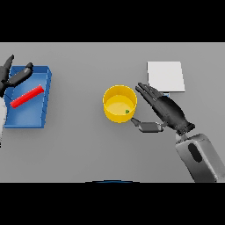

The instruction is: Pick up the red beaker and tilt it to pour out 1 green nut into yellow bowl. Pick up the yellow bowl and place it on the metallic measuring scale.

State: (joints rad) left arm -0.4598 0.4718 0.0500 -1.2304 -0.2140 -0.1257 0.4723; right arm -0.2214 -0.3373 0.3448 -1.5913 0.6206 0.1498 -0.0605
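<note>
Head view, surface: plain grey table [83, 149] fills the scene; no walls or room visible.
Blue tray [26, 118]: far left, holding the red beaker [27, 96], which lies on its side, long axis running diagonally from lower left to upper right.
Metallic measuring scale [165, 75]: pale square plate, upper right.
Right hand [169, 112]: fingers straight and released, just beside the bowl's right rim, thumb below it.
Yellow bowl [119, 103]: upright at centre, apart from the scale.
Left hand [12, 75]: relaxed, over the tray's upper left corner.
Green nut [127, 111]: inside the bowl, near its right wall.
</note>
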